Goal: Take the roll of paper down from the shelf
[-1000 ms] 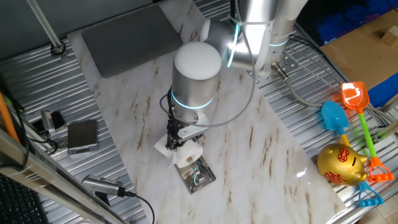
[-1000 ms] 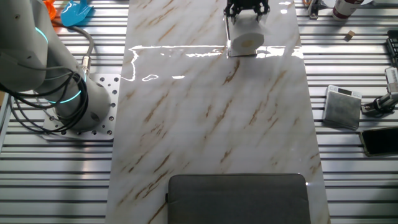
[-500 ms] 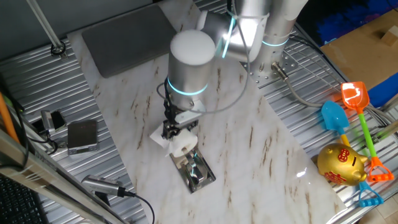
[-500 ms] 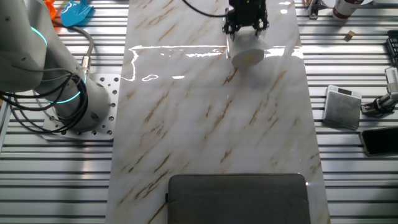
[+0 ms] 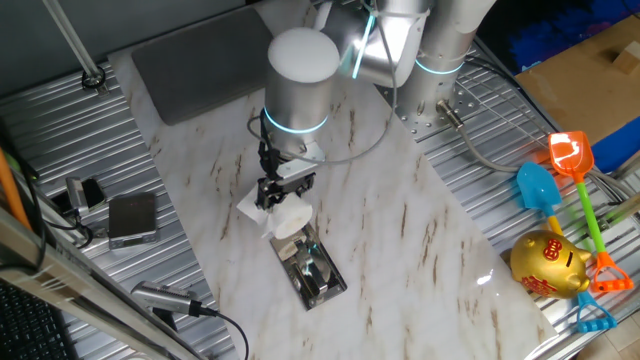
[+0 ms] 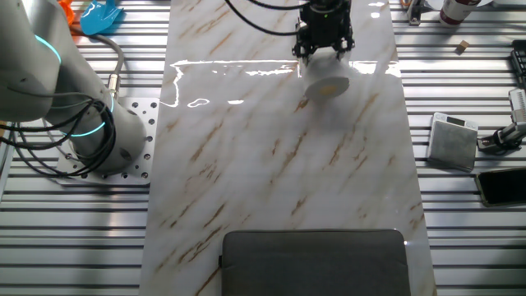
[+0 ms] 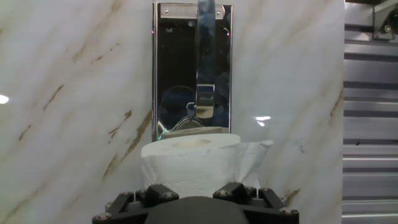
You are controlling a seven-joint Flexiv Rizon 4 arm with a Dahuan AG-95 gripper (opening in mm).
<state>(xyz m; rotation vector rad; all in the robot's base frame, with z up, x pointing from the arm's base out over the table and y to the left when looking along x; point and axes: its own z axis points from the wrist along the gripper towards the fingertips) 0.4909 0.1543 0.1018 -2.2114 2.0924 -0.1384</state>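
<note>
Your hand pinches the roll of paper from either side, the white toilet roll sitting between the fingers with a loose flap of tissue trailing to one side. In the hand view the roll of paper fills the space just ahead of the fingers, its cardboard core facing away toward the shelf. That shelf, a glossy black plate with a silver rim and a chrome bar down its middle, lies flat on the marble bench; the roll overlaps only its near edge. You appear to be in the carry-away step: the roll looks clear of the bar. Your next move likely calls for drawing it fully off the shelf, then setting it on bare bench.
</note>
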